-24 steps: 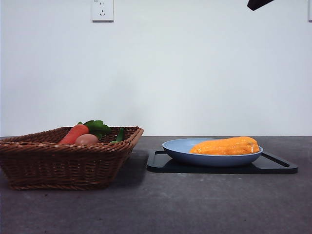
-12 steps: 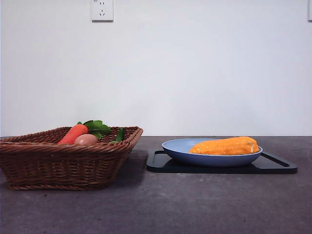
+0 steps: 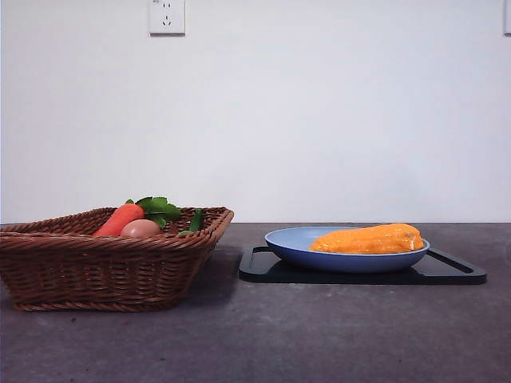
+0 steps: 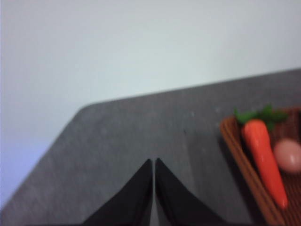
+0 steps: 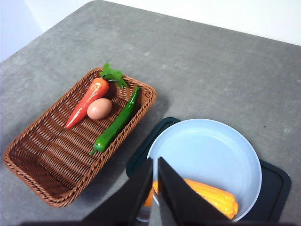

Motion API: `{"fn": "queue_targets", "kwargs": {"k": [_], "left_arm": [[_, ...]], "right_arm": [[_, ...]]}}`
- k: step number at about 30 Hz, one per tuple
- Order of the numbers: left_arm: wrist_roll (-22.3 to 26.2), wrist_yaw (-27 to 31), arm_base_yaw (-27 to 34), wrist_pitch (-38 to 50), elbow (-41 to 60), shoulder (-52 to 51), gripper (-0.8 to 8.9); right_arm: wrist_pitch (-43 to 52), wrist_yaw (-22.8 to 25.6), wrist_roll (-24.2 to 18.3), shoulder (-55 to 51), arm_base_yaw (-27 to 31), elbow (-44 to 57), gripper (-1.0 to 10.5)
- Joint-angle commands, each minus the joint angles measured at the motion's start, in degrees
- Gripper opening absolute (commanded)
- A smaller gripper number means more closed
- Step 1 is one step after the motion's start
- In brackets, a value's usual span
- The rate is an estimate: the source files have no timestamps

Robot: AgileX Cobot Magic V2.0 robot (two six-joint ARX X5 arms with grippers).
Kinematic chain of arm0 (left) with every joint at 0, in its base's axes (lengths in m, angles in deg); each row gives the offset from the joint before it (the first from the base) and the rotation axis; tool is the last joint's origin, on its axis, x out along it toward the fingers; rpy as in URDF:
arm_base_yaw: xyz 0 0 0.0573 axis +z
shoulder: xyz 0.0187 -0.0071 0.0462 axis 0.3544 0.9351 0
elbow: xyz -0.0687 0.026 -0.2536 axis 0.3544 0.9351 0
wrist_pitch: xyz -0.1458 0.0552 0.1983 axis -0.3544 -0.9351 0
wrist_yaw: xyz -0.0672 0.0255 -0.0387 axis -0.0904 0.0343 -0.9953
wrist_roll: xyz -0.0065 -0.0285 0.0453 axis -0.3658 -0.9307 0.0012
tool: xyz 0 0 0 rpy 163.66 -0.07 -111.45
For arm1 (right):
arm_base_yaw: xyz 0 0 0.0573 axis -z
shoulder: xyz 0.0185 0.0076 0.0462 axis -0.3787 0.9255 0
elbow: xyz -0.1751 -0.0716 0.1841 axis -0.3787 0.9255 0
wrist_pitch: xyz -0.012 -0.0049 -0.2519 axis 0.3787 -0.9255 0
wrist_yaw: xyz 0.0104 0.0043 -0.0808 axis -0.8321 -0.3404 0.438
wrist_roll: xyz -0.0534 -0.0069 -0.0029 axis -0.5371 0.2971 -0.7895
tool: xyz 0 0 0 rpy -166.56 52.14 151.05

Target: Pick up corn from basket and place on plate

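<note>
The orange-yellow corn (image 3: pixel 369 238) lies on its side in the light blue plate (image 3: pixel 295 242); the right wrist view shows the corn (image 5: pixel 214 196) at the plate's (image 5: pixel 207 155) near side. The brown wicker basket (image 3: pixel 104 263) stands left of the plate, and in the right wrist view the basket (image 5: pixel 42 146) has no corn in it. My right gripper (image 5: pixel 155 165) hangs high above the plate's edge, shut and holding nothing. My left gripper (image 4: pixel 154 163) is shut over bare table beside the basket (image 4: pixel 244 165). Neither gripper shows in the front view.
A carrot (image 5: pixel 87 102) with green leaves, a pinkish-tan round item (image 5: pixel 99 108) and a green chili pepper (image 5: pixel 115 125) lie in the basket. A black tray (image 3: pixel 359 271) sits under the plate. A wall socket (image 3: pixel 167 16) is high on the white back wall.
A black gripper tip at the front view's top right corner one second ago has left that view. The corn, plate and basket have not moved.
</note>
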Motion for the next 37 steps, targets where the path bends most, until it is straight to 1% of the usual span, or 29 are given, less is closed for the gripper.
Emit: {"fn": "queue_targets", "kwargs": {"k": [1,8,13,17,21,23,26,37], "left_arm": [[-1.57,-0.02,0.11,0.50,3.15,-3.13,0.08],[-1.90,-0.02,0.11,-3.58,6.88,-9.90,0.08],[-2.80,-0.04,0.11,-8.79,7.52,-13.51,0.08],[-3.45,-0.04,0.11,-10.19,8.11,-13.66,0.08],[-6.47,-0.04,0.11,-10.16,10.05,-13.66,0.08],[-7.72,-0.11,0.11,-12.09,10.01,-13.66,0.08],[-9.22,-0.11,0.11,-12.20,10.01,-13.66,0.08],[-9.31,-0.09,0.11,-12.20,10.01,-13.64,0.08]], "right_arm": [[0.74,0.02,-0.31,0.48,-0.20,-0.96,0.0],[0.76,0.02,-0.28,0.48,-0.20,-0.96,0.0],[0.76,0.02,-0.31,0.48,-0.20,-0.96,0.0],[0.83,0.02,-0.31,0.48,-0.20,-0.96,0.0],[0.96,0.02,-0.28,0.48,-0.20,-0.96,0.0],[0.98,0.00,-0.28,0.48,-0.20,-0.96,0.0],[0.98,0.00,-0.28,0.48,-0.20,-0.96,0.0],[0.98,0.02,-0.31,0.48,-0.20,-0.96,0.0]]}}
